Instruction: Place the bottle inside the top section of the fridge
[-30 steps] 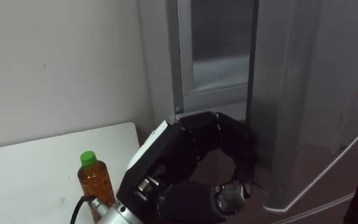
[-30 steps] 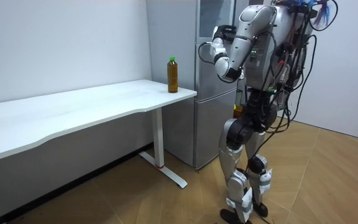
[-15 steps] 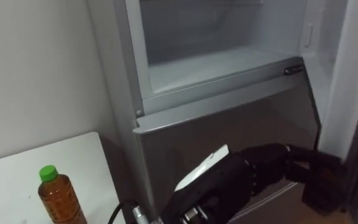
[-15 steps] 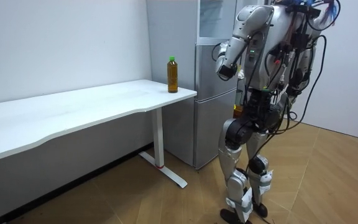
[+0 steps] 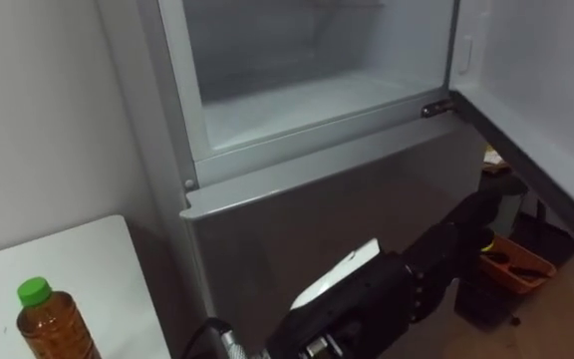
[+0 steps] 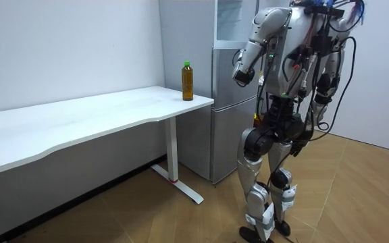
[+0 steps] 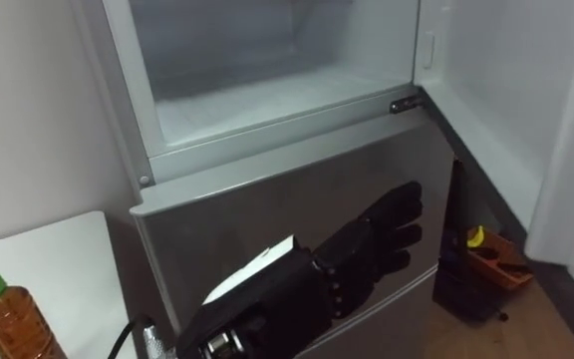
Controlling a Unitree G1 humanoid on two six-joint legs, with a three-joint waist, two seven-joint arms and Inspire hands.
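Now the door [image 7: 526, 120] of the upper fridge [image 7: 267, 95] has swung open; the left hand [image 7: 367, 249], fingers straight and empty, has released it. The bottle [image 5: 53, 324] waits at the desk [image 5: 98, 269] corner.

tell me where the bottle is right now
The bottle stands upright on the white table, at the corner next to the fridge, lower left in the eye views. The left hand is apart from it.
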